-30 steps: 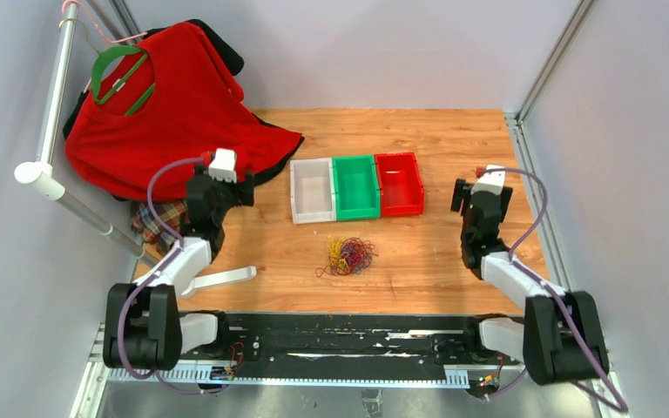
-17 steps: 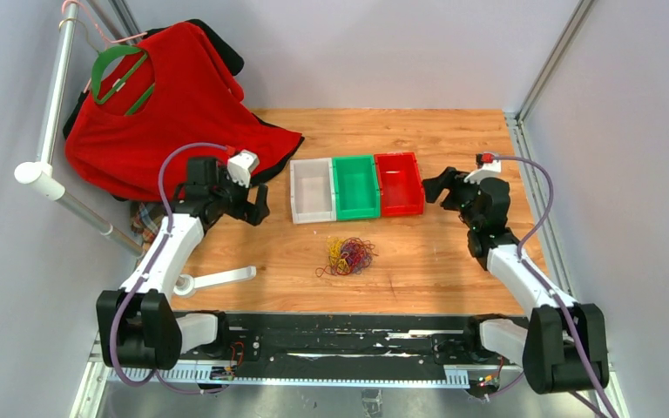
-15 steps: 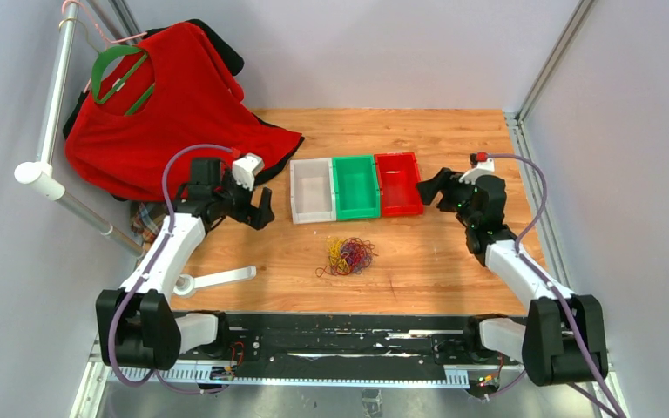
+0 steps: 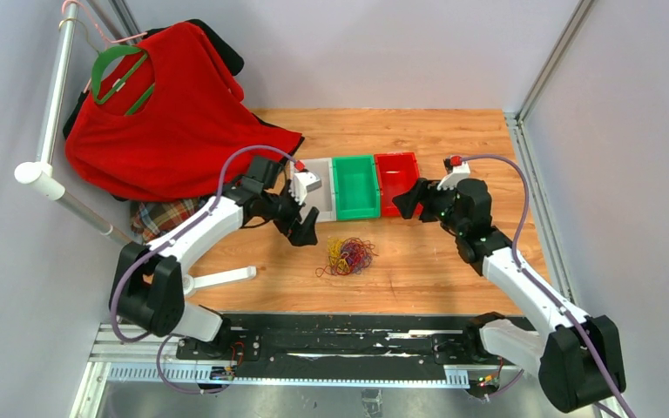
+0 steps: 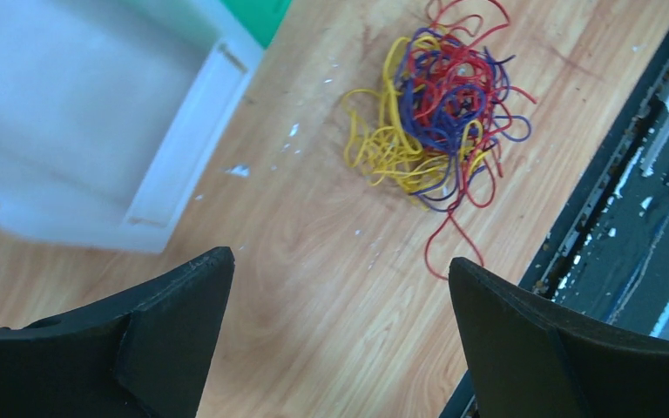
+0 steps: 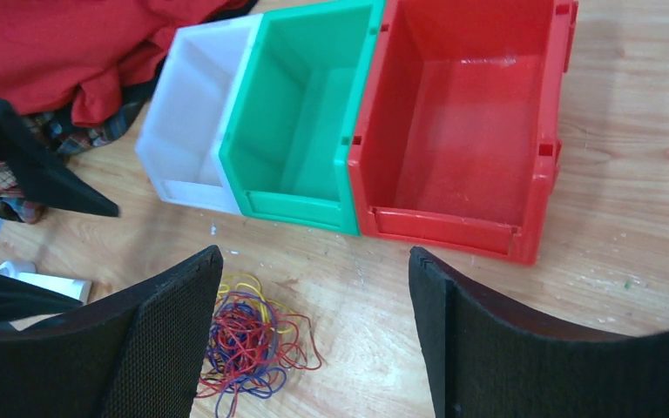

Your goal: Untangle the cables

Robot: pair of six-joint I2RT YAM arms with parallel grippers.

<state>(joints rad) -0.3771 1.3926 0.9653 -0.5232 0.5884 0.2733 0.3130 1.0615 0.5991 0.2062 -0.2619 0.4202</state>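
Top external view: a wooden table carries three open bins in a row at its middle; every place below is given from the green bin.
Cables: one loose, tangled clump of thin yellow, red and dark purple wires. It lies flat on the table in front of the green bin and apart from it. A single red strand trails out to the left.
White bin: touching the green bin's left side.
Red bin: touching the green bin's right side.
Left gripper: front-left of the green bin, by the white bin's near edge. Fingers are spread wide with nothing between them. In the left wrist view the clump lies ahead of the fingertips, untouched.
Right gripper: right of the green bin, in front of the red bin's near right corner. Fingers are parted wide and grasp nothing.
Red shirt: far left of the green bin, draped on a green hanger from a white rail.
Plaid cloth: left of the green bin, under the shirt's hem.
White object: handle-shaped, front-left of the green bin, near the left arm's base; kind cannot be told.
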